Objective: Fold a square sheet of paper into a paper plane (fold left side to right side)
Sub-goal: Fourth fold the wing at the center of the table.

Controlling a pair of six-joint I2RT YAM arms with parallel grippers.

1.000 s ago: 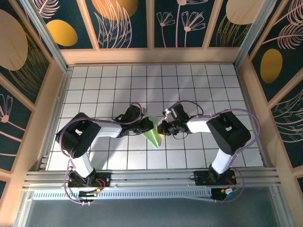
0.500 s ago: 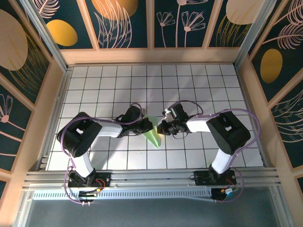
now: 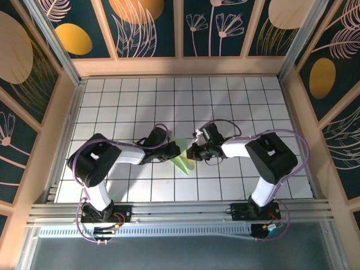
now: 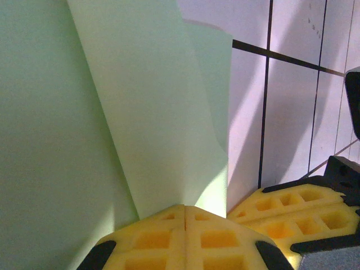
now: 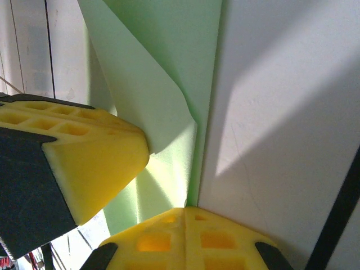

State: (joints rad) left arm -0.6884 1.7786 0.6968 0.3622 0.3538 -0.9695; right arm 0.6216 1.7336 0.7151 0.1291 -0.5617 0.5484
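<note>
Paper plane hemmed in by two clenched grippers at mid-table

Paper plane (image 3: pixel 182 162) lies near the middle of the table (image 3: pixel 225 101), its slim point aimed at the near edge. The left gripper (image 3: pixel 175 151) comes in from the left and the right gripper (image 3: pixel 192 152) from the right. They crowd the paper's far end from both sides and stand just beside each other.

In each wrist view the yellow fingers are pressed together along a closed seam, with their tips at the paper. Whether a layer is pinched inside either seam cannot be told.

The paper is thin, pale green and unmarked, with sharp straight creases and one flap lifting in a soft curve. The finger pads (image 4: pixel 214 239) are yellow foam-like blocks moulded with square pockets.

The table is white tile ruled by dark grid lines. Wooden walls (image 3: pixel 180 66) bound it, with dark panels (image 3: pixel 216 25) of leaf drawings above. Purple cables (image 3: pixel 292 138) loop over the black and white arms, and a ribbed metal rail (image 3: pixel 180 211) runs along the near edge.
</note>
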